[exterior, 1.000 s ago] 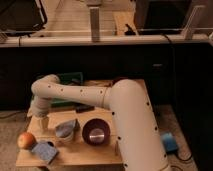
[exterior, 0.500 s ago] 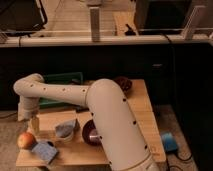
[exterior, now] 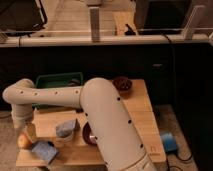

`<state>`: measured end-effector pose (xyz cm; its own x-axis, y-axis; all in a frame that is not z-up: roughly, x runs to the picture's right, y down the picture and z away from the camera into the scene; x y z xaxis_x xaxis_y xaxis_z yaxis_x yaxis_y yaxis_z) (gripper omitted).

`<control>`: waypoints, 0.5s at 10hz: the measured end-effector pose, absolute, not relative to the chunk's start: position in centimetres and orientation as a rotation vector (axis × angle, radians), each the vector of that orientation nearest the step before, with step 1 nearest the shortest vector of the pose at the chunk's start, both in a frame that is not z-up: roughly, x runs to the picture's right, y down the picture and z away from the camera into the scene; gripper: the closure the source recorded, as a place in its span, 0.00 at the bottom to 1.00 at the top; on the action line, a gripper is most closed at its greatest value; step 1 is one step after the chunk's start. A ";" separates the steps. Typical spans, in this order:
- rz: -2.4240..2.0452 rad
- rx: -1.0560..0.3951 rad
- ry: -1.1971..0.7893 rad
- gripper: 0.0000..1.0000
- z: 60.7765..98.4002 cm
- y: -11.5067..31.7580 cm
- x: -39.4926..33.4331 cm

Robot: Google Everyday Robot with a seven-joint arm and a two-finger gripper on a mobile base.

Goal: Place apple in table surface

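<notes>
Yellow-orange, the apple (exterior: 23, 141) lies just below-left of the gripper (exterior: 31, 131), low at the table surface's (exterior: 140, 112) left edge; whether the gripper clasps it I cannot tell.

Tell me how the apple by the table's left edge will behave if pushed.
The apple is round, so a push would probably roll it. It lies at the left edge of the table surface, so it might roll off. The hand hangs just above and right of it.
</notes>
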<state>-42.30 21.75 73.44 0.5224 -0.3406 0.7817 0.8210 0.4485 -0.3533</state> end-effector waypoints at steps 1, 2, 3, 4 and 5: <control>-0.797 -0.813 -0.686 0.20 73.6 22.3 -42.2; -0.797 -0.815 -0.684 0.20 73.7 22.5 -42.2; -0.799 -0.819 -0.678 0.20 73.8 22.8 -42.0; -0.801 -0.823 -0.674 0.20 73.9 23.0 -41.9; -0.801 -0.823 -0.674 0.20 73.8 23.0 -42.0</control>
<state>-41.98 22.97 73.82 0.5279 -0.3456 0.7758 0.8234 0.4322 -0.3678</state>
